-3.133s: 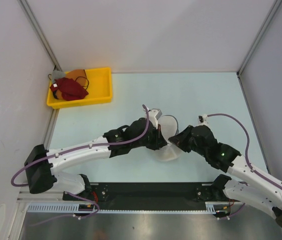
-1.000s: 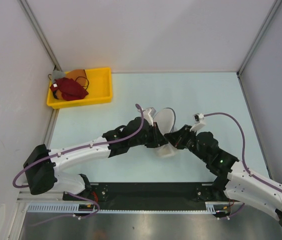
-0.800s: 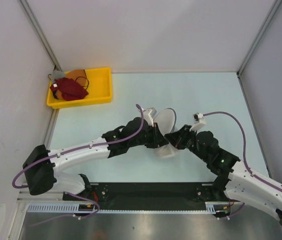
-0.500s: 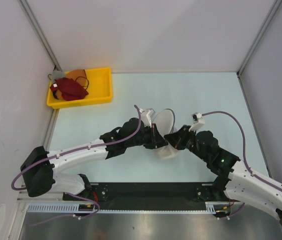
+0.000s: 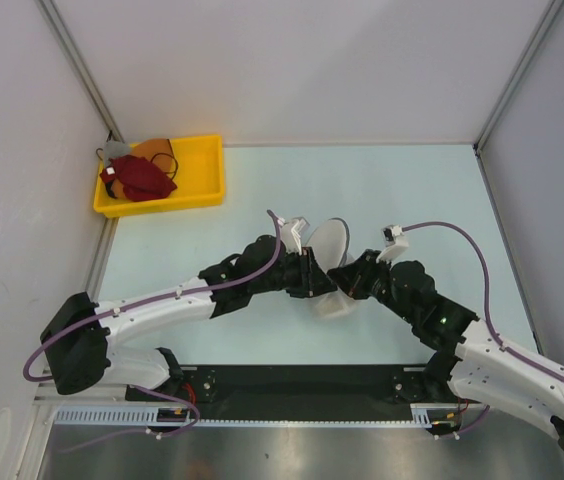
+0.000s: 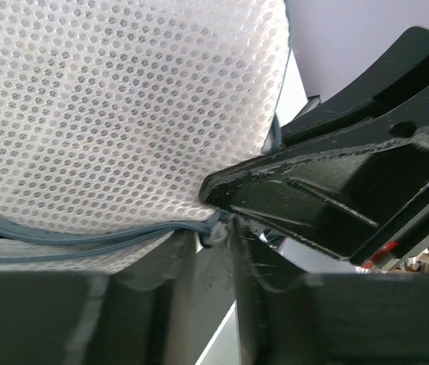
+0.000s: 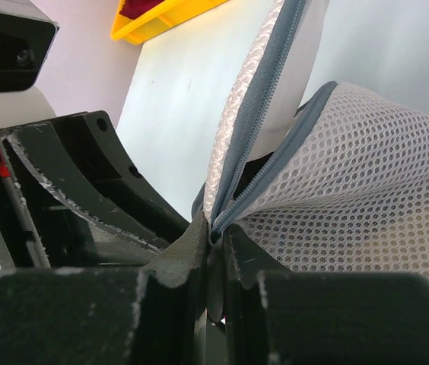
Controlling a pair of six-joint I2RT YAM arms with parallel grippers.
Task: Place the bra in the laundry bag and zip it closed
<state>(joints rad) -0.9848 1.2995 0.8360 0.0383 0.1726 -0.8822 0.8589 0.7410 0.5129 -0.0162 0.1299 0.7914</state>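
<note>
Centrally placed, item one: laundry bag (image 5: 331, 245), white mesh, its two halves gaping, caught between the tips of both grippers. One half stands up just beyond the fingertips; the other sags on their near side.

Left gripper (image 6: 214, 257): fingers slightly parted, with a strip of table showing between them. The end of the grey-blue zip (image 6: 85, 242) sits at the mouth of that gap, not visibly clamped. Mesh fills the view above the tips.

Right gripper (image 7: 214, 255): fingers pressed together on the bag's rim, at the point where the two zip tracks converge.

Overhead view only: both arms reach inward, their tips almost meeting at the bag. A yellow bin (image 5: 197, 160) sits well beyond the left gripper and off to its left, holding a dark red cloth (image 5: 144, 178) with orange and grey pieces beside it.

Wrist views only: the honeycomb weave of the mesh, scuffed black finger edges, and a small red mark on the opposing gripper's body. Any lettering is too small to read.

Surface: pale blue-green table (image 5: 412, 190), matt.

Room: plain white walls (image 5: 312, 60), a metal post (image 5: 519, 75) in each far corner, and a black mounting strip (image 5: 302, 380) with brushed metal at the near edge.
</note>
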